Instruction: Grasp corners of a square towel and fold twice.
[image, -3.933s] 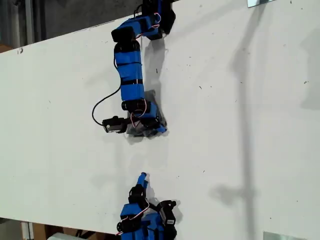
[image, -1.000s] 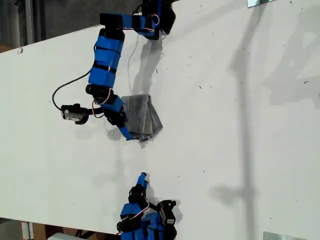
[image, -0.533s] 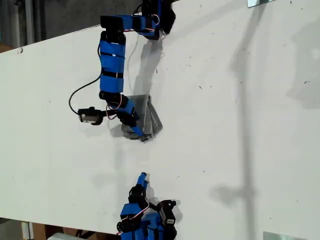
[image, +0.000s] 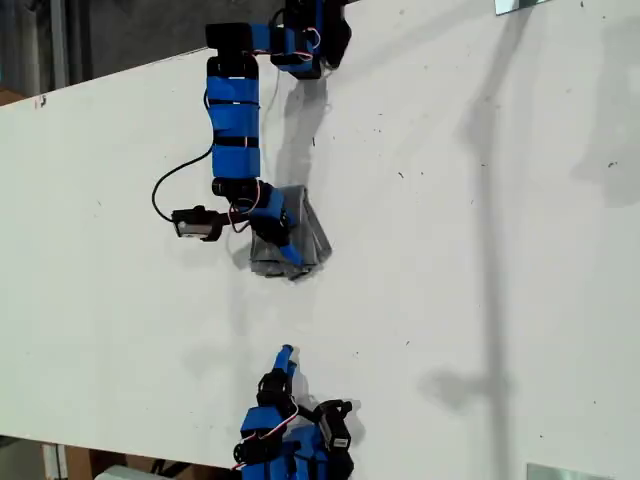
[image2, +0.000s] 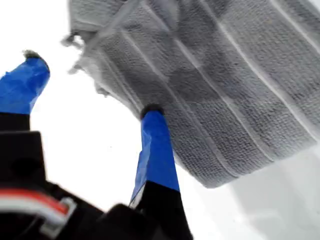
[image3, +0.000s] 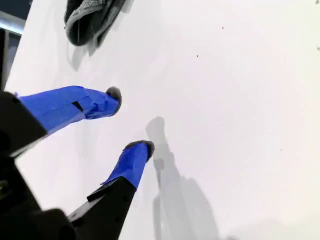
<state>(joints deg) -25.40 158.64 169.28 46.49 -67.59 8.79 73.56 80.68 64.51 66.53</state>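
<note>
Grey towel (image2: 210, 85) — unlabelled — seemingly under one finger of my first gripper (image2: 92, 82), jaws spread.

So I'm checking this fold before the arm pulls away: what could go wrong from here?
My first gripper is open, one fingertip on the towel; it might snag and drag the bundle. The folded layers look fanned, so they could spring open. My second gripper sits apart, open, unable to pin it.
</note>
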